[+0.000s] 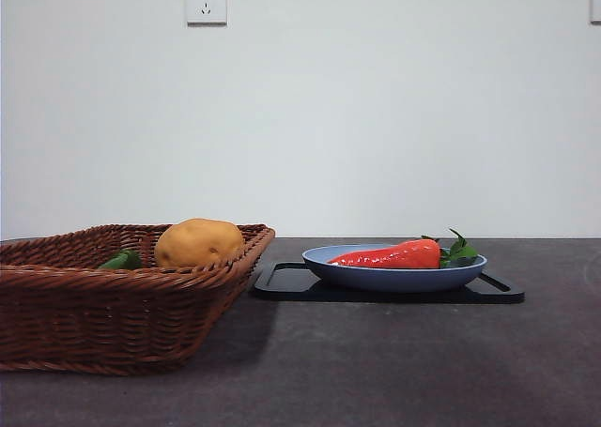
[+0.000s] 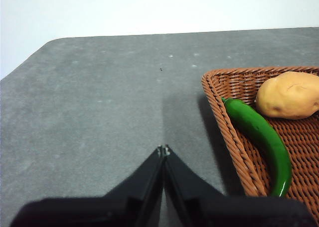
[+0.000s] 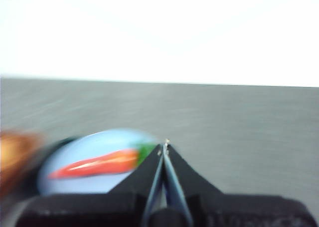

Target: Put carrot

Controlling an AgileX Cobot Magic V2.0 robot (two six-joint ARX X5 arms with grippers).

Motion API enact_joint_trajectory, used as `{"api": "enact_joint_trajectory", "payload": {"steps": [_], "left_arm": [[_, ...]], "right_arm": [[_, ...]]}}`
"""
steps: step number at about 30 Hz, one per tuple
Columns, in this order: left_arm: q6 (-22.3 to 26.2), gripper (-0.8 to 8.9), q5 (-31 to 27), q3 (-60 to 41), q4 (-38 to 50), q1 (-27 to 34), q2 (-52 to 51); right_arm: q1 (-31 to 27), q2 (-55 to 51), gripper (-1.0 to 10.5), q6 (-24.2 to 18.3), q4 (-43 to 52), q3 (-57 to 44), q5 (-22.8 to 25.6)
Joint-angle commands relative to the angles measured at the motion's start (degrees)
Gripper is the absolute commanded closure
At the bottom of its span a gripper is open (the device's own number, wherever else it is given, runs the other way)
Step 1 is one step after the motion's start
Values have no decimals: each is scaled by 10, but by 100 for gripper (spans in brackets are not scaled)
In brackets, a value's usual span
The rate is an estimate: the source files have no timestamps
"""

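The orange-red carrot (image 1: 390, 255) with dark green leaves lies in a blue plate (image 1: 394, 277) on a black tray (image 1: 282, 282), right of centre in the front view. The blurred right wrist view shows the carrot (image 3: 94, 163) on the plate (image 3: 75, 154) just beyond my right gripper (image 3: 164, 146), which is shut and empty. My left gripper (image 2: 163, 149) is shut and empty over bare grey table beside the wicker basket (image 2: 219, 112). Neither arm shows in the front view.
The brown wicker basket (image 1: 94, 305) at the front left holds a yellow-brown potato (image 1: 199, 243) and a green pepper (image 1: 122, 259); both show in the left wrist view, potato (image 2: 289, 95) and pepper (image 2: 261, 137). A wall socket (image 1: 206, 2) is on the back wall.
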Motion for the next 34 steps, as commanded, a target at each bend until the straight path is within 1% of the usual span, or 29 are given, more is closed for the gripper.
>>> {"api": "enact_joint_trajectory", "payload": {"steps": [1, 4, 6, 11, 14, 19, 34], "left_arm": [[-3, 805, 0, -4, 3, 2, -3], [-3, 805, 0, -4, 3, 2, -3], [-3, 805, 0, -4, 3, 2, -3], [-3, 805, 0, -4, 3, 2, -3], [-3, 805, 0, -4, 3, 2, -3], [-3, 805, 0, -4, 3, 2, -3], [-3, 805, 0, -4, 3, 2, -3]], "right_arm": [[-75, -33, 943, -6, 3, -34, -42], [-119, -59, 943, -6, 7, -74, -91], [-134, -71, 943, -6, 21, -106, -114], [-145, -87, 943, 5, 65, -179, -160], [-145, -92, 943, 5, 67, -202, -171], [-146, -98, 943, 4, 66, -217, -169], [-146, -97, 943, 4, 62, -220, -169]]}}
